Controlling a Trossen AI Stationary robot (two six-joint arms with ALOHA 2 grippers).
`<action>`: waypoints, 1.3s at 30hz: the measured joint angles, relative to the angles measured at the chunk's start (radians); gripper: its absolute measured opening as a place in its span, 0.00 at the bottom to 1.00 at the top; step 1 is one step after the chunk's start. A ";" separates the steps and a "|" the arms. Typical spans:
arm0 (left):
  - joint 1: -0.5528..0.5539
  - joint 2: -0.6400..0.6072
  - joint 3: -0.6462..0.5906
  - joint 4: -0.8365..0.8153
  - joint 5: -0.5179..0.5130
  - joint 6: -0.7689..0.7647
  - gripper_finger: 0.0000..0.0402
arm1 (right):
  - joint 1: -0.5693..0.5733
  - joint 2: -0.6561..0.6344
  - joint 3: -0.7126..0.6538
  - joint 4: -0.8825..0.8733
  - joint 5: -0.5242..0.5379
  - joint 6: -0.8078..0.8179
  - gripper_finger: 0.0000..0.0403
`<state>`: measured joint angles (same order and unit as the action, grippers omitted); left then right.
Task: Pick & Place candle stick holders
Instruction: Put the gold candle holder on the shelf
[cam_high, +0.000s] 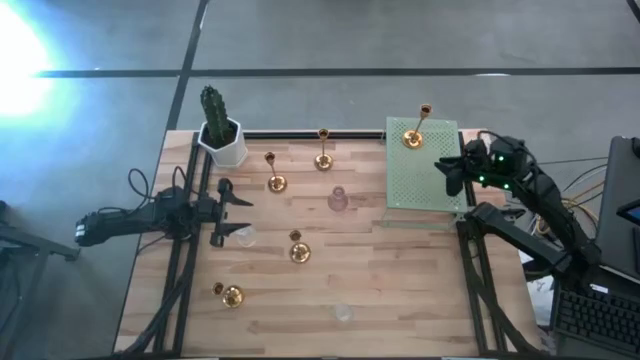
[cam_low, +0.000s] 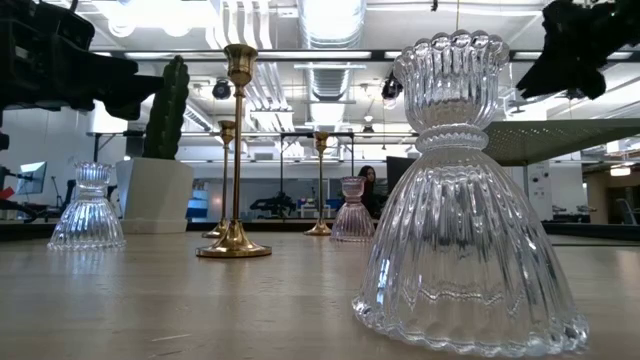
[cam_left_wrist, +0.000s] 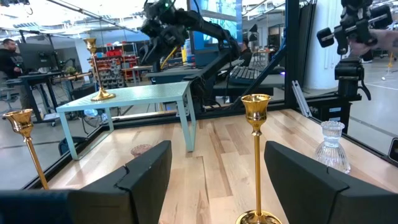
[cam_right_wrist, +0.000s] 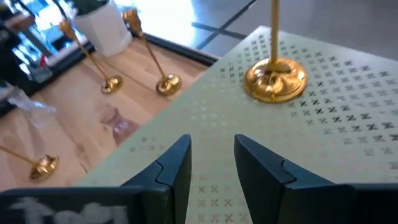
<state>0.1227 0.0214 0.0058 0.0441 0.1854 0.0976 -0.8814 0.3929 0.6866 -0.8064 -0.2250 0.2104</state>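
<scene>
Nearest the low camera: a clear ribbed glass holder (cam_low: 462, 200), large in frame, standing on the tabletop (cam_high: 400, 290).

Right end effector (cam_high: 452, 172) hangs above the green perforated stand (cam_high: 425, 185), at the stand's right side. Fingers apart by a narrow gap, nothing between them. Just beyond it on the stand, one tall gold candle stick holder (cam_high: 415, 131) stands upright near the far edge, clear of the fingers.

Left end effector (cam_high: 236, 212) at the tabletop's left side, fingers wide apart and empty, aimed across the table. A gold holder (cam_left_wrist: 256, 162) shows straight ahead between its fingers in the left wrist view; a small glass one (cam_high: 244, 236) lies just beside it.

Unplaced on the bare wood: gold holders at (cam_high: 274, 176), (cam_high: 322, 152), (cam_high: 298, 247), (cam_high: 229, 293); a pinkish glass one (cam_high: 338, 200). White cactus pot (cam_high: 222, 135) at far left corner.

Judgement: one holder placed, right arm free of it; step in hand is between placements. Next move calls for choosing a holder, spreading the fingers around its thin stem, and gripping without tipping it.
</scene>
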 joint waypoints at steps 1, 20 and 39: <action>0.000 0.000 0.000 0.000 0.000 0.000 0.65 | 0.000 -0.003 -0.013 0.017 -0.001 -0.002 0.29; 0.000 0.000 0.000 0.000 0.000 0.000 0.65 | 0.000 0.105 -0.155 0.426 0.155 -0.035 0.34; 0.000 0.000 0.000 0.000 0.000 0.000 0.65 | 0.000 0.351 -0.183 0.759 0.233 -0.066 0.27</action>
<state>0.1229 0.0213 0.0059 0.0443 0.1856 0.0977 -0.8814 0.7442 0.5041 -0.0476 0.0084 0.1449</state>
